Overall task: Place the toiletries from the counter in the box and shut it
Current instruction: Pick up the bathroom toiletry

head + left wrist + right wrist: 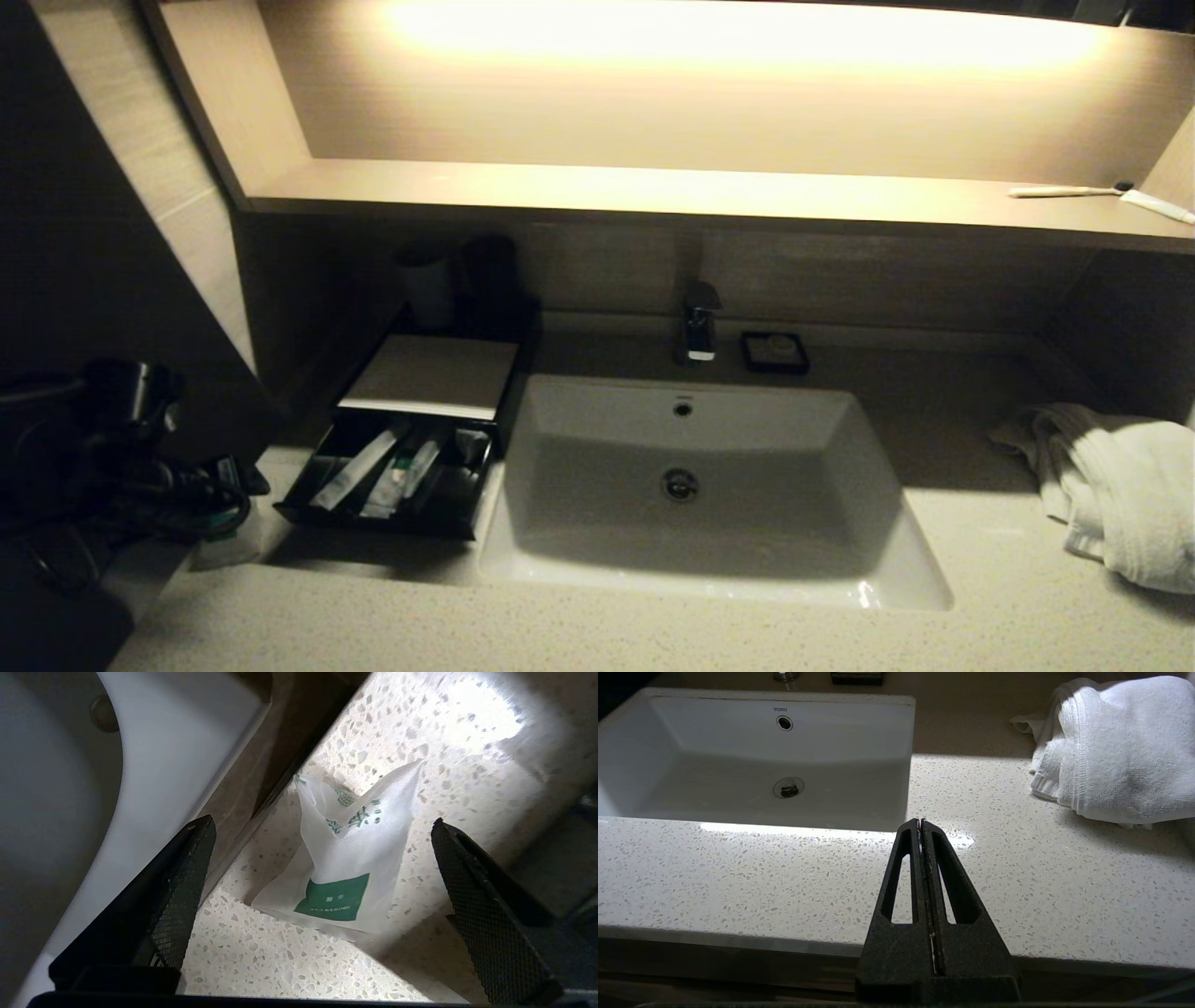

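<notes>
A white sachet with a green label (345,868) lies on the speckled counter (448,742), left of the black box; it also shows in the head view (229,549). My left gripper (322,822) is open just above the sachet, one finger on each side, not touching it; in the head view it (210,485) is at the counter's left end. The black box (373,518) has its drawer pulled out, with several white packets (359,467) inside and a pale lid (429,373) behind. My right gripper (920,822) is shut and empty over the counter's front edge.
A white sink (896,551) fills the middle, with a faucet (698,327) and a soap dish (775,352) behind it. A white towel (1120,495) lies at the right. Two cups (429,280) stand behind the box. A toothbrush (1064,191) and a tube (1158,205) lie on the shelf.
</notes>
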`<state>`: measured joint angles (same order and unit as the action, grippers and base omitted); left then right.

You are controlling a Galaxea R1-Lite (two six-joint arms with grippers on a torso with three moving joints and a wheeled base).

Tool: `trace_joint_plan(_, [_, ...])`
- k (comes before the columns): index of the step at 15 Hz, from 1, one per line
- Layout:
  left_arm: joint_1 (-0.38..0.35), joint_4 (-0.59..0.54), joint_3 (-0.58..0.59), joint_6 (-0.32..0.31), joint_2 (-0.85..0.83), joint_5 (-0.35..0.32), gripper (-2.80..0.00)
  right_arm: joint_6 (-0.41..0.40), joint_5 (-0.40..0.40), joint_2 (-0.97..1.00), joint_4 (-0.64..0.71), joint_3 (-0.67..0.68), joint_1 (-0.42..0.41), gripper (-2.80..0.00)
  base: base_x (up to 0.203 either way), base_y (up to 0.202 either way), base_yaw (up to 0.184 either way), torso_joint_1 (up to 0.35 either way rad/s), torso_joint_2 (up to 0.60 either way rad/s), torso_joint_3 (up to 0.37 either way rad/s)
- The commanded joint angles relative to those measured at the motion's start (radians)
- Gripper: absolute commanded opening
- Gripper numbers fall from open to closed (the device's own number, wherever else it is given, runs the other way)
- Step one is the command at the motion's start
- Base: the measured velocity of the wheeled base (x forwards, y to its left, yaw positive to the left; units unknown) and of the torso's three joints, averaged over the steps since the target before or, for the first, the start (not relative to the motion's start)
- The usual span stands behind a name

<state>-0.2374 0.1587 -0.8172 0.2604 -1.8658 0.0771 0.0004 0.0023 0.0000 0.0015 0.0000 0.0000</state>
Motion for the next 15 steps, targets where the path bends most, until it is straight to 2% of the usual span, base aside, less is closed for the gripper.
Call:
trace_joint_plan(1, [0.0,0.001,-0.002,0.002,-0.012,0.0,0.0,0.0,0.001,0.0,0.0,0.0,0.0,-2.8,0.0,0.0,0.0,0.0,0.0,0.0])
trace_joint_plan(10, [0.0,0.001,-0.002,-0.004,-0.019,0.003,0.0,0.0,0.001,0.0,0.0,0.0,0.0,-2.8,0.0,0.0,0.0,0.0,0.0,0.0])
trace_joint_plan(11, [0.001,0.001,-0.003,-0.004,-0.019,0.003,-2.8,0.0,0.001,0.0,0.0,0.0,0.0,-2.8,0.0,0.0,0.0,0.0,0.0,0.0])
trace_joint_plan(15, [0.001,0.021,0.001,-0.005,-0.021,0.003,-2.8,0.0,0.001,0.0,0.0,0.0,0.0,-2.8,0.0,0.0,0.0,0.0,0.0,0.0])
